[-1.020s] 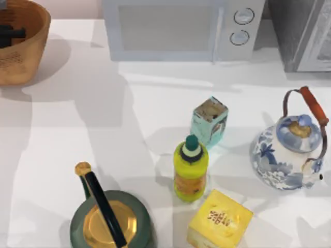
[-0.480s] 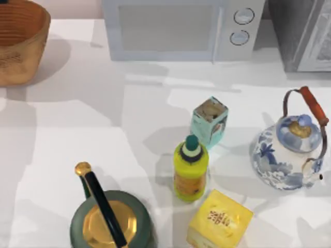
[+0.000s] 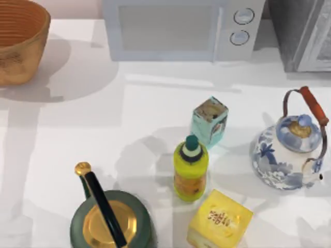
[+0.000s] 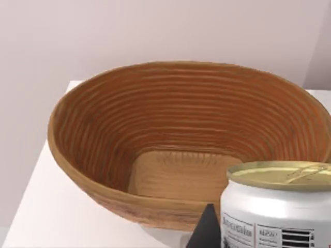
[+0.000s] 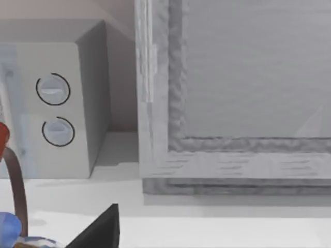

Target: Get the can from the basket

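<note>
**Inspector A:** Where was the can (image 4: pixel 276 204) at the time of inspection?

**Inspector B:** Out of the basket (image 4: pixel 103 129). In the left wrist view it stood close in front of the camera, upright, tan-yellow top level, pale sides with a printed label, and nearer than the basket's front wall. A dark fingertip (image 4: pixel 206 232) of the left gripper showed just beside its side wall. The can sat where that gripper's grasp would be, so I recorded the left gripper as clenched on it, though only one finger was visible.

**Inspector A:** And the basket itself?

**Inspector B:** It stood at the far left corner of the counter (image 3: pixel 72 134), partly cut off by the edge of the top view. Its ribbed interior and flat base were bare.

**Inspector A:** The right arm?

**Inspector B:** Its wrist view faced the microwave (image 3: pixel 181 28) dials and a grey cabinet. A dark finger (image 5: pixel 98 230) sat at the lower edge; I could not tell whether that gripper was released or clenched.

**Inspector A:** Other items on the counter?

**Inspector B:** A yellow-green bottle (image 3: pixel 191 168) stood upright at centre, with a teal carton (image 3: pixel 210 121) just behind it and a yellow box (image 3: pixel 220 219) just in front. A dark green pot (image 3: pixel 109 219) with a gold lid sat at the near edge, and a blue-and-white teapot (image 3: pixel 289 150) at the right.
</note>
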